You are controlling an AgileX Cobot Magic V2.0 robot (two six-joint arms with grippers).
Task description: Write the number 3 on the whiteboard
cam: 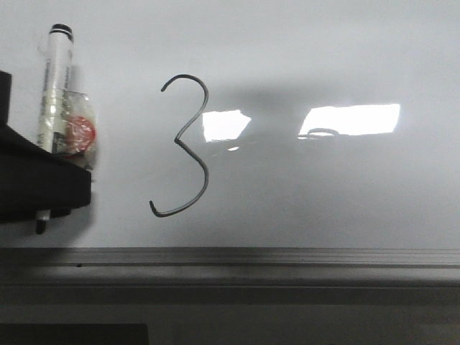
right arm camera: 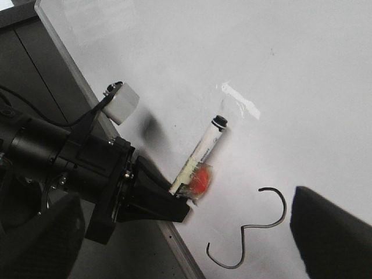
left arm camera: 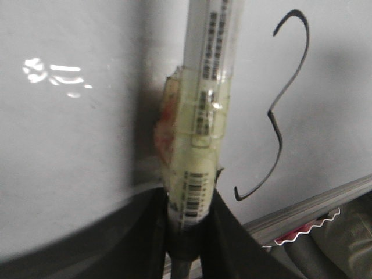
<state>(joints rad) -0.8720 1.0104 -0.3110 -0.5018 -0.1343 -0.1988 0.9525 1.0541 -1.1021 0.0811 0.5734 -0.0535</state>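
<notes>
One finished-looking 3 (cam: 183, 146) stands left of centre in the front view, drawn in a thin dark line on the whiteboard (cam: 323, 194), both curves open to the left. At the frame's left edge the left gripper (cam: 43, 183) pinches a marker (cam: 56, 86), barrel pointing up, dark end poking out below the jaws near the lower left. A clear wrap with a red patch (cam: 79, 133) clings to the barrel. Two bright reflections sit right of the digit, and a grey rail (cam: 230, 257) crosses the lower frame. The right gripper is not seen here.

In the left wrist view the marker (left arm camera: 203, 116) rises through the centre, clamped at the bottom between the dark jaws of the left gripper (left arm camera: 189, 232); the 3 (left arm camera: 282, 110) lies at right, apart from the pen.

The right wrist view shows the left gripper (right arm camera: 165, 200) at centre left holding the marker (right arm camera: 203, 154), the 3 (right arm camera: 256, 229) at lower centre, a strip of reflected light (right arm camera: 241, 100) on the board above. A dark blurred shape at lower right is probably a right finger; whether the right gripper is spread or closed cannot be told.

The marker looks light, stiff and smooth, so the taped midsection seems the surest hold. The glossy board is rigid; fresh ink would likely smear if brushed. Nothing stands between pen and digit.
</notes>
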